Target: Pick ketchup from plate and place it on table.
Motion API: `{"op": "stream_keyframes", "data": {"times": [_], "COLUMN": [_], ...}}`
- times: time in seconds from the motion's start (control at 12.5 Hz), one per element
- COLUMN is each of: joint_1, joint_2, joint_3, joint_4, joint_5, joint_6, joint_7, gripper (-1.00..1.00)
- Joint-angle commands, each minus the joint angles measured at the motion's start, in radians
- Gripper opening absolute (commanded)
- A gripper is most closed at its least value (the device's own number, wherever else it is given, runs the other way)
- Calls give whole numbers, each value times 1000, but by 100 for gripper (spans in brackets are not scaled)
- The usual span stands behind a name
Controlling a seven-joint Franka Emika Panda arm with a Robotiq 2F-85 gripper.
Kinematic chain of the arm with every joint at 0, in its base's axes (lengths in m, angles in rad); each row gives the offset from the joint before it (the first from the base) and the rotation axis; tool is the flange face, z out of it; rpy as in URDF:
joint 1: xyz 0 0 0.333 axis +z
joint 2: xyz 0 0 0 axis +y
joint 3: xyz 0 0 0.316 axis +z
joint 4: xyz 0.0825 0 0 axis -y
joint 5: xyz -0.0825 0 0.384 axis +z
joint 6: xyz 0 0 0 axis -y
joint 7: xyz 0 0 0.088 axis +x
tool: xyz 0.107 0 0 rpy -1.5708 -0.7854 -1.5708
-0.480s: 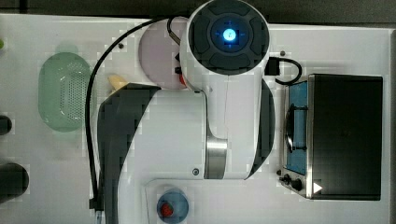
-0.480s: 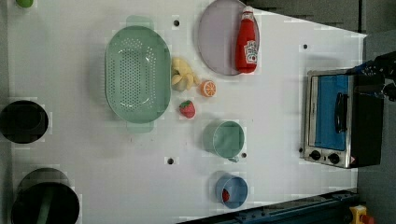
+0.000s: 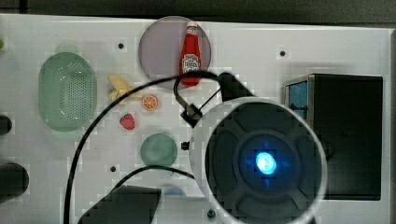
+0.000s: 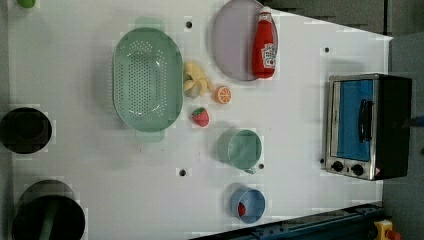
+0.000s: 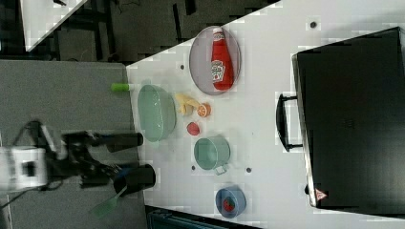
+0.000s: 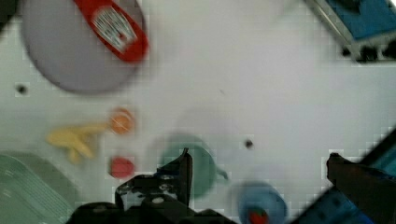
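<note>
— Ketchup (image 3: 191,53) is lying on its side on the plate (image 3: 159,51), along the plate's edge nearest the toaster oven (image 4: 367,125), cap pointing at the far edge of the table (image 4: 300,75). Are you reading it the same way?

— I'm seeing the same in the left view: the bottle is resting flat, its base just overhanging the plate's rim. Where is the arm sitting?

— I'm holding the gripper (image 6: 257,163) well above the table, and its jaws are standing released, wide apart, with nothing between them. In the wrist view the fingers (image 6: 182,170) are framing the green cup (image 4: 240,148) and the blue bowl (image 4: 248,204), not the bottle, so I'm judging we're at the approach step, with no grasp begun.

— What is the next move asking of you?

— I'm thinking it needs a carry across toward the plate, then a wrist turn so the jaws are straddling the bottle across its narrow body, not along its length. After that, a descent low enough to close around it without scraping the plate.

— Anything worrying you?

— The bottle is looking smooth and rounded, so I'm expecting it could roll or slip if the fingers are closing off-centre. The orange slice (image 4: 222,94) and strawberry (image 4: 200,117) are sitting near the plate, toward the green basket (image 4: 147,80), so for the drop I'm favouring the bare stretch of table between the plate and the oven
</note>
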Motion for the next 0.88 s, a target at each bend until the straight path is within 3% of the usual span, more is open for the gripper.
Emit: {"op": "stream_keyframes", "data": {"times": [0.08,0.48,0.88], "joint_1": [-15,-3,0], "joint_2": [124,323,523], "joint_3": [23,61,78], "joint_4": [-15,-9,25], "joint_5": [9,9,8], "joint_6": [47,217,420], "joint_7": [-9,-80,-363], "gripper": [100,100,100]}}
